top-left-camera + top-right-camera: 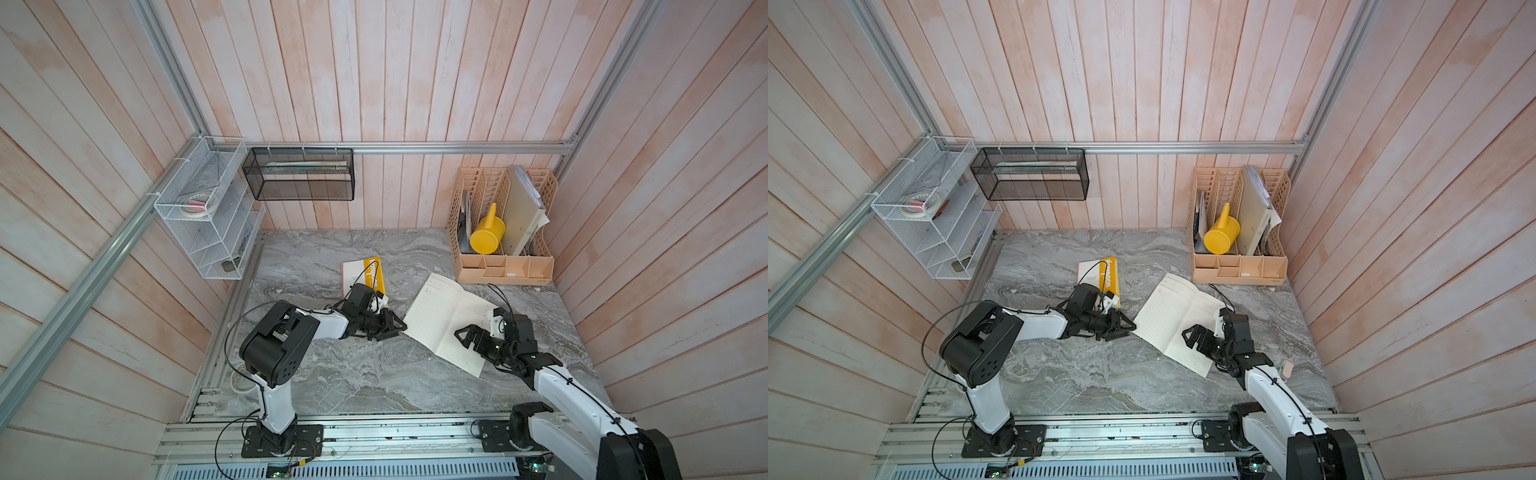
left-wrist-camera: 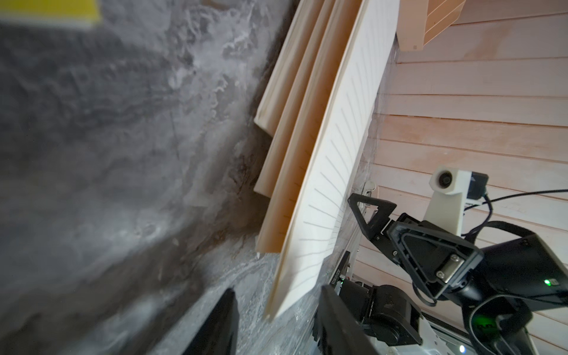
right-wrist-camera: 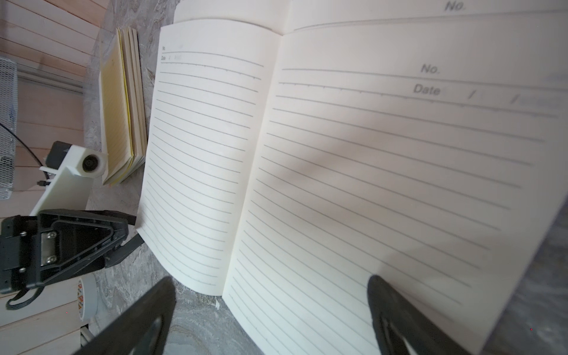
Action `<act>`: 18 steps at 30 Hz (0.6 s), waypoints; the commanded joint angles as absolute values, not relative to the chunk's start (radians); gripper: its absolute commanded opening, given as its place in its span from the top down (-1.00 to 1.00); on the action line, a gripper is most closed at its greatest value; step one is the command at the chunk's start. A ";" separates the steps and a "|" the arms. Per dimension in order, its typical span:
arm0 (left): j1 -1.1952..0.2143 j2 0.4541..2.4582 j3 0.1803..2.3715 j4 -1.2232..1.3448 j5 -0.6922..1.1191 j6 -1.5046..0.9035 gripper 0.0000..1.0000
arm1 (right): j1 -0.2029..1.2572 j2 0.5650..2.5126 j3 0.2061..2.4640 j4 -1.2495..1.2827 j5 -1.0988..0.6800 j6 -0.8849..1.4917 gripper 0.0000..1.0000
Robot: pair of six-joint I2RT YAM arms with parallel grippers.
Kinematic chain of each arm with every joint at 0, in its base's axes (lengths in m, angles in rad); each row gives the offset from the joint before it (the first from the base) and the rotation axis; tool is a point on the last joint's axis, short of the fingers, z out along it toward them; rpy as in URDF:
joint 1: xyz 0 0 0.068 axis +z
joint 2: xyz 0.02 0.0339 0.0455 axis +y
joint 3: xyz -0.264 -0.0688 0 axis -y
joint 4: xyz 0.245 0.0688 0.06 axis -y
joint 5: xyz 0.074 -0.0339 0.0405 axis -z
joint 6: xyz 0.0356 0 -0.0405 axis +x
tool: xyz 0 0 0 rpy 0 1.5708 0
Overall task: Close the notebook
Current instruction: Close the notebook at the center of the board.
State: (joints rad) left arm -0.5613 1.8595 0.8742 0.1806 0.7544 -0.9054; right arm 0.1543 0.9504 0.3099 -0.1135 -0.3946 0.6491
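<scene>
The notebook (image 1: pixel 440 316) (image 1: pixel 1173 316) lies open on the marble table, cream lined pages up. My left gripper (image 1: pixel 400 328) (image 1: pixel 1128 328) is at the outer edge of its left page, open. In the left wrist view the left leaves fan apart, and the near corner of the top page (image 2: pixel 332 169) sits between the spread fingers of that gripper (image 2: pixel 278 290) without visible contact. My right gripper (image 1: pixel 462 337) (image 1: pixel 1188 337) hovers open over the right page near the fold. In the right wrist view the right gripper (image 3: pixel 270 280) has the page (image 3: pixel 353 159) below its wide-apart fingers.
A yellow book (image 1: pixel 368 274) (image 3: pixel 123 107) lies just behind the left wrist. A beige desk organizer (image 1: pixel 505 266) with a yellow jug (image 1: pixel 487 235) stands at the back right. A black mesh basket (image 1: pixel 299 174) and a white wire rack (image 1: pixel 208 212) hang on the walls.
</scene>
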 commanded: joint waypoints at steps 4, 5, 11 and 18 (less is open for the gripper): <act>-0.573 1.884 0.913 0.228 0.761 -0.940 0.46 | 0.150 0.936 0.301 -0.135 -0.407 0.643 -0.97; -0.576 1.880 0.913 0.230 0.762 -0.942 0.55 | 0.150 0.935 0.302 -0.136 -0.407 0.643 -0.96; -0.578 1.832 0.898 0.171 0.771 -0.927 1.00 | 0.151 0.930 0.308 -0.136 -0.410 0.646 -0.97; -0.578 1.749 0.838 0.152 0.786 -0.923 1.00 | 0.150 0.931 0.336 -0.147 -0.410 0.631 -0.97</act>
